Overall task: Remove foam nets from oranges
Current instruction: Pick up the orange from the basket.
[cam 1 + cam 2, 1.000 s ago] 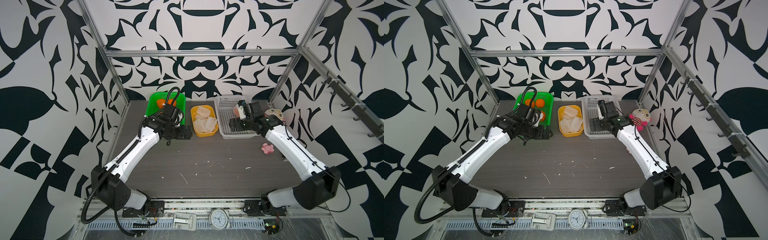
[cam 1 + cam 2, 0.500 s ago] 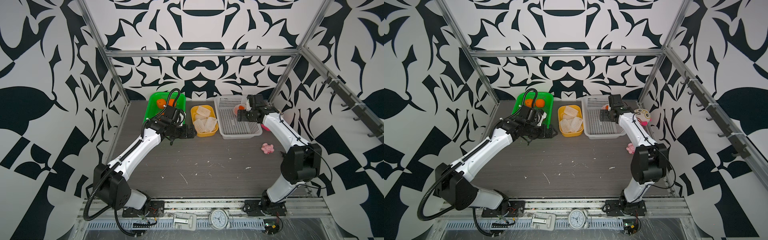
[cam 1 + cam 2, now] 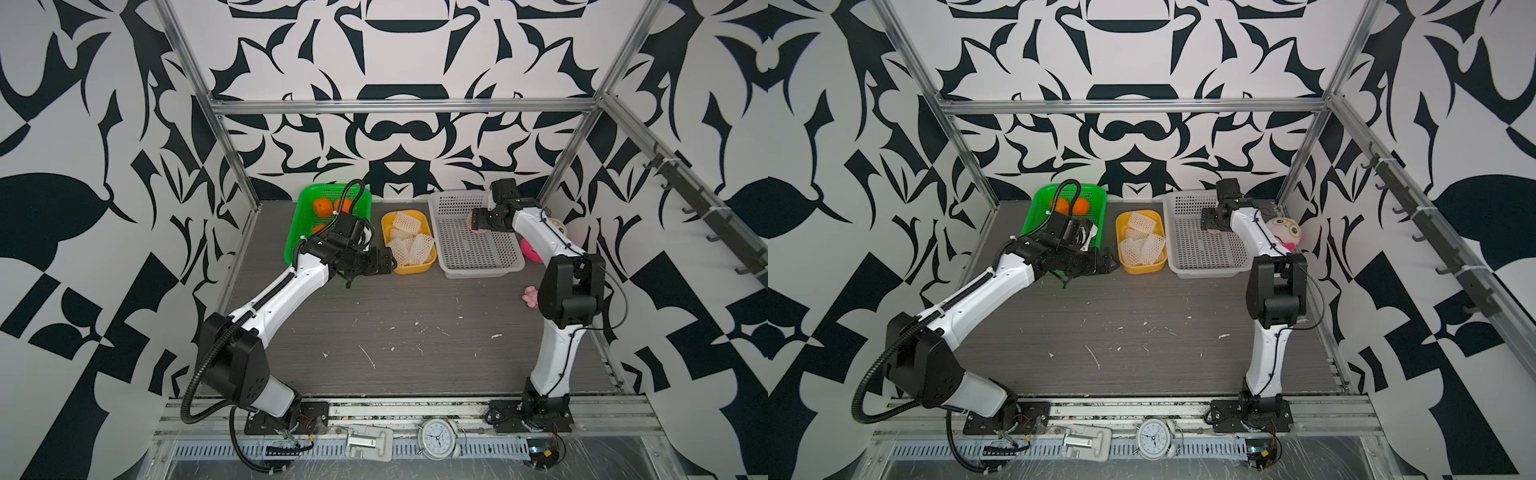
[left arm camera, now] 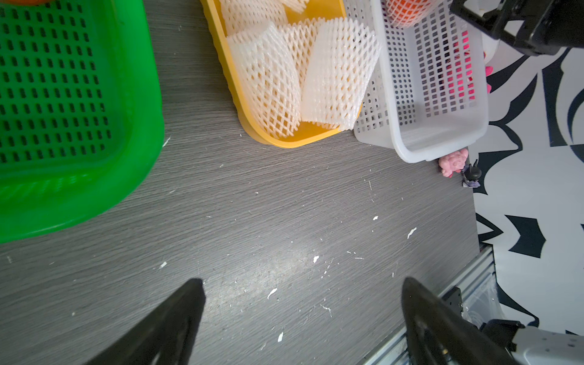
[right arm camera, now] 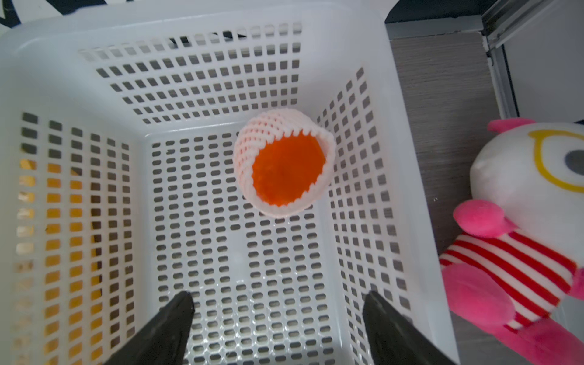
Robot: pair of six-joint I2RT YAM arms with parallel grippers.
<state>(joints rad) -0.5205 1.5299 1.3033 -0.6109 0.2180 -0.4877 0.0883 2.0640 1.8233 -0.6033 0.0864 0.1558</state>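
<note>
One orange [image 5: 286,167] still wrapped in a white foam net [image 5: 249,148] lies in the far right corner of the white basket [image 5: 189,79]. My right gripper [image 5: 278,295] hangs open above the basket floor, short of that orange, with nothing between its fingers. In a top view the right gripper [image 3: 473,218] covers most of the netted orange. Bare oranges [image 3: 322,206] sit in the green basket [image 3: 295,232]. Several empty foam nets [image 3: 409,239] lie in the yellow tray [image 3: 411,270]. My left gripper [image 4: 301,284] is open and empty over the table, between the green basket and the yellow tray.
A pink and white plush toy [image 3: 1283,230] leans by the right wall, just outside the white basket. A small pink figure [image 3: 530,296] lies on the table near the right arm. White foam crumbs are scattered over the grey tabletop [image 3: 395,332]. An alarm clock [image 3: 439,438] stands on the front rail.
The right arm's elbow has swung inward, away from the right wall, and its gripper has moved to the basket's far right corner, jaws slightly narrower. The left gripper has edged toward the yellow tray.
</note>
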